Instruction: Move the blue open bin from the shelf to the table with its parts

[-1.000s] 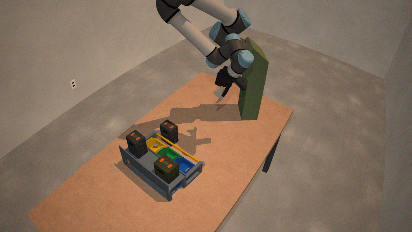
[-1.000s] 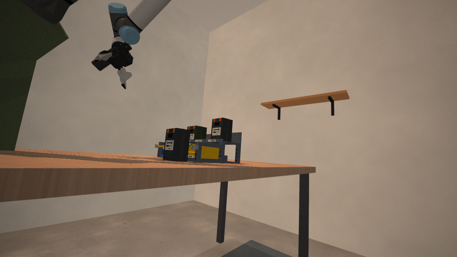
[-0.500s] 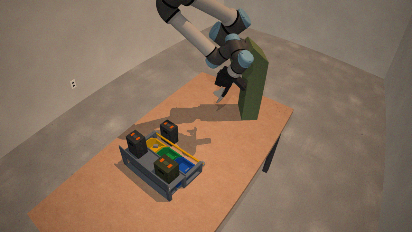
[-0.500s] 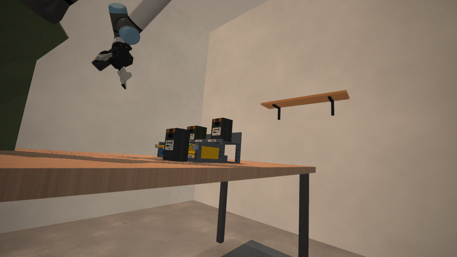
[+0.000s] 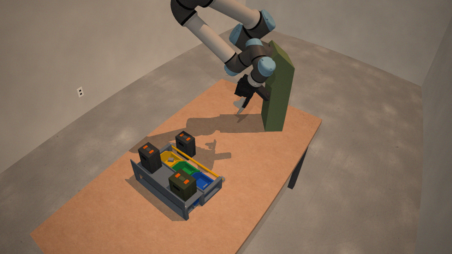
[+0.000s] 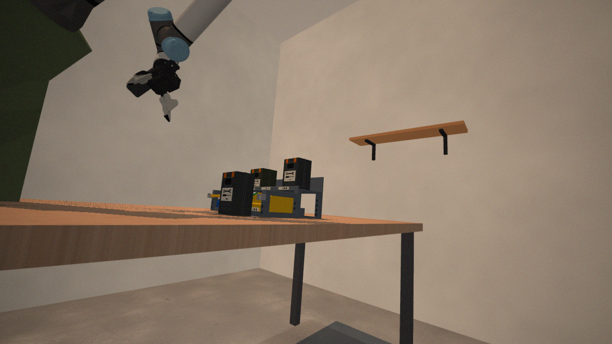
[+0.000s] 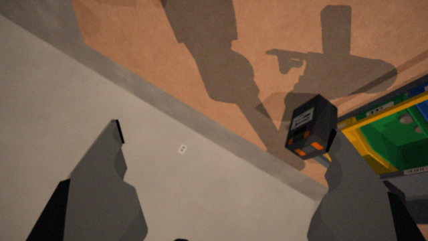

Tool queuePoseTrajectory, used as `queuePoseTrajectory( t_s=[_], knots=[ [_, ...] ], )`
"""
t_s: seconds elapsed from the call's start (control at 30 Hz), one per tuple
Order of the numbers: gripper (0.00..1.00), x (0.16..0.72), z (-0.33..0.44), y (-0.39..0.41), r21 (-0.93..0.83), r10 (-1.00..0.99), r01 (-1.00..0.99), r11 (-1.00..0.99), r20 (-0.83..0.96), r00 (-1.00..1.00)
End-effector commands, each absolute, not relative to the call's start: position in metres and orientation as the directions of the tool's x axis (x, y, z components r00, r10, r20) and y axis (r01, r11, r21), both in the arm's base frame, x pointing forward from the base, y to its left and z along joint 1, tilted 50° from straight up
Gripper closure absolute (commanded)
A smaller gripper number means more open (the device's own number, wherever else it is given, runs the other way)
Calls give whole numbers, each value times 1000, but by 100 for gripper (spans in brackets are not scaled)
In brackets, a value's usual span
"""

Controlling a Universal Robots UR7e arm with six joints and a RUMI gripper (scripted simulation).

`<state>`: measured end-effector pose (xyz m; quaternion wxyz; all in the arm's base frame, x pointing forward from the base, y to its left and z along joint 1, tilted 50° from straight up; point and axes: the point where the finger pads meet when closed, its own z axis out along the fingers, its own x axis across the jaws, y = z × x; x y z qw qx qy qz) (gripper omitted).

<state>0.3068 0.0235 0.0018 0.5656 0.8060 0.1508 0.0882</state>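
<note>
The blue open bin (image 5: 202,180) sits in the grey shelf rack (image 5: 177,176) on the table, at the right end of a row beside a green bin (image 5: 186,168) and a yellow bin (image 5: 170,157). A yellow bar (image 5: 197,164) runs along the front of the row. In the wrist view only a corner of the blue bin (image 7: 422,104) shows at the right edge. My gripper (image 5: 241,106) is open and empty, high above the far part of the table, well away from the rack. It also shows in the exterior view (image 6: 160,96).
Three dark boxes with orange clips stand at the rack: one on the table at its far end (image 5: 185,143), two on its top (image 5: 149,157) (image 5: 182,184). A tall green block (image 5: 278,88) stands beside the gripper. A wall shelf (image 6: 408,133) hangs apart from the table.
</note>
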Motion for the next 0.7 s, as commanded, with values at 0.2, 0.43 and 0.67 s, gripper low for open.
queuePoseTrajectory(
  t_s=[0.2,0.43,0.67],
  knots=[
    [0,320,-4,25,917,309,129,-376,-7,951],
    [0,337,-9,28,891,276,111,-441,17,961],
    [0,360,-13,30,852,244,85,-516,51,969]
  ],
)
